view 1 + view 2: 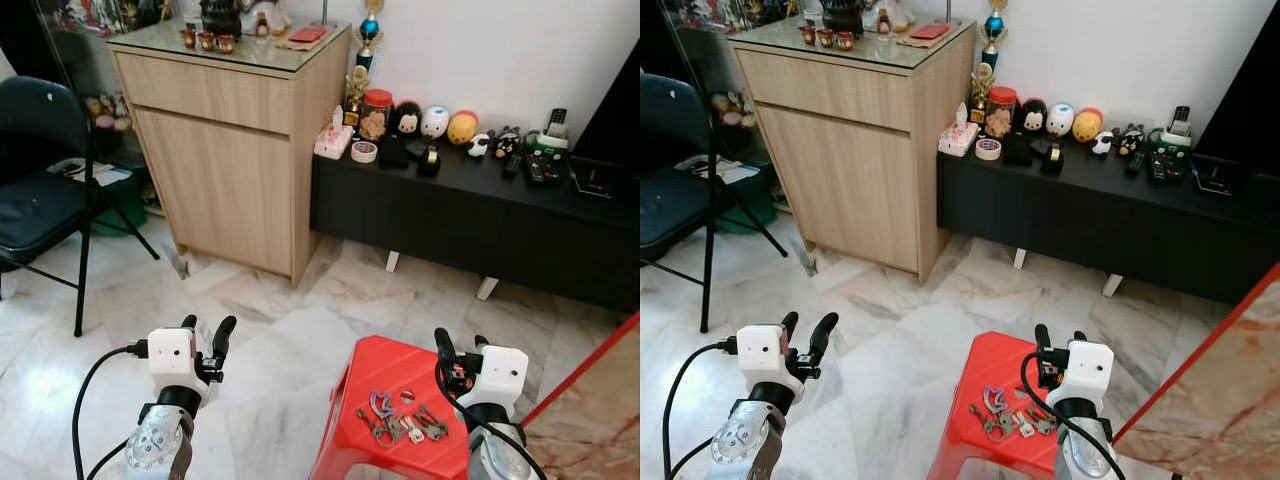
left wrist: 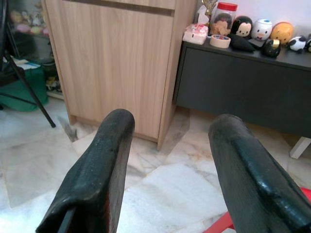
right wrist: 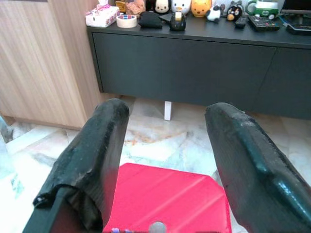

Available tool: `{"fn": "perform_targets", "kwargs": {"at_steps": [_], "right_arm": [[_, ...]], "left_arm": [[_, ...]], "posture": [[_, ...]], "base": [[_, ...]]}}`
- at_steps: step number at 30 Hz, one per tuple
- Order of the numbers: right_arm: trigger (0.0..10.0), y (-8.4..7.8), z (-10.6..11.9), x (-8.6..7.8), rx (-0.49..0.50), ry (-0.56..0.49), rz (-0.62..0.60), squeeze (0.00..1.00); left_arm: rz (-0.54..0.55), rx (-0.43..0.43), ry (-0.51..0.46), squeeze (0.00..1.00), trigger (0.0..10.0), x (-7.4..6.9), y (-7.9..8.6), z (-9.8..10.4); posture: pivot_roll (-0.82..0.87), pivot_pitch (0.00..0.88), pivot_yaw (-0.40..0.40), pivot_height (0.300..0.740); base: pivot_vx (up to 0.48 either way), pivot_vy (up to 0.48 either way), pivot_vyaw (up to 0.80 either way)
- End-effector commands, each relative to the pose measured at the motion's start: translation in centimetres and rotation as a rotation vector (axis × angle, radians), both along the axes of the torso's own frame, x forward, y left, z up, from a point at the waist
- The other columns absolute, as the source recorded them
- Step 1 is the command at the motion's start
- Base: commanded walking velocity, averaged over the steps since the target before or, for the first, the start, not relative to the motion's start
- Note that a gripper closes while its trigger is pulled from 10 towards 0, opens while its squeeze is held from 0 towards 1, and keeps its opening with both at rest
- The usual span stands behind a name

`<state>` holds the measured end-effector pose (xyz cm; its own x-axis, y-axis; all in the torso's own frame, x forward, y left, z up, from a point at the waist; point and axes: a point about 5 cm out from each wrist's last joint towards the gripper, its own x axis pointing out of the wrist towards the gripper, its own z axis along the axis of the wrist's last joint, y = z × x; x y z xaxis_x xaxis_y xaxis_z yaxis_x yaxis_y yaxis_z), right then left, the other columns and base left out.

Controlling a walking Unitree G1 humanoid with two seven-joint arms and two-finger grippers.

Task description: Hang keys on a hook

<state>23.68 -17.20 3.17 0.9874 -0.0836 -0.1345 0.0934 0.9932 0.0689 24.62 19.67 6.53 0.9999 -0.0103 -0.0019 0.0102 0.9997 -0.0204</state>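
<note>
Right gripper [image 1: 459,349]: both black fingers [image 3: 92,160] spread apart, nothing between them. Through the gap I see the far edge of the red stool [image 1: 375,372] and marble floor [image 1: 270,330] beyond. Left gripper [image 1: 206,334]: fingers [image 2: 95,170] likewise parted and empty, held over bare floor to the left of the stool.

The keys [image 1: 400,418] lie in a loose bunch on the stool top, near side, just left of and below the right gripper's wrist body. They sit nearer to me than the right fingertips, which point out past them toward the far edge of the stool. Not touching. The left gripper is well apart from them.

Handling, my judgement: light, rigid metal pieces on a ring, free to swing and jangle once lifted. They lie flat on smooth plastic, so they likely slide rather than rise if I nudge them sideways. A purple loop [image 1: 381,404] at the far-left of the bunch looks like the best hold; it stands clear of the flat blades. Pinching the loop or ring also leaves an opening for the hook. I can resolve individual keys at this size.

Farther out: wooden cabinet [image 1: 225,150] far left, low black console [image 1: 470,215] with figurines far right, black folding chair [image 1: 40,200] at left. I cannot make out a hook in these views.
</note>
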Motion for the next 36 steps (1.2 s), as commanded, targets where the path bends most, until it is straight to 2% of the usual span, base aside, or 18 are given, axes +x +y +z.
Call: {"fn": "perform_targets", "kwargs": {"at_steps": [1, 9, 17, 36], "right_arm": [[10.0, -0.25, 0.44, 0.06, -0.011, -0.018, -0.004, 0.0], [10.0, -0.34, 0.06, 0.07, -0.006, 0.018, -0.016, 0.0], [10.0, 0.03, -0.01, 0.23, 0.01, 0.011, 0.016, 0.0], [10.0, 0.22, -0.02, 0.07, 0.003, 0.013, 0.033, 0.0]], "left_arm": [[-0.006, -0.011, 0.001, 0.0, 10.0, 0.07, -0.19, 0.09], [-0.013, -0.012, 0.015, 0.0, 10.0, -0.02, -0.29, -0.11], [-0.019, -0.011, 0.02, 0.0, 10.0, 0.0, -0.35, -0.15], [-0.045, -0.032, 0.021, 0.0, 10.0, 0.37, -1.13, 0.08]], "posture": [[0.01, 0.0, -0.063, 0.671], [0.01, 0.0, -0.064, 0.671], [0.01, 0.0, -0.063, 0.629], [0.01, 0.0, -0.067, 0.629]], "base": [[0.0, 0.0, 0.0], [0.0, 0.0, 0.0], [0.0, 0.0, 0.0], [0.0, 0.0, 0.0]]}}
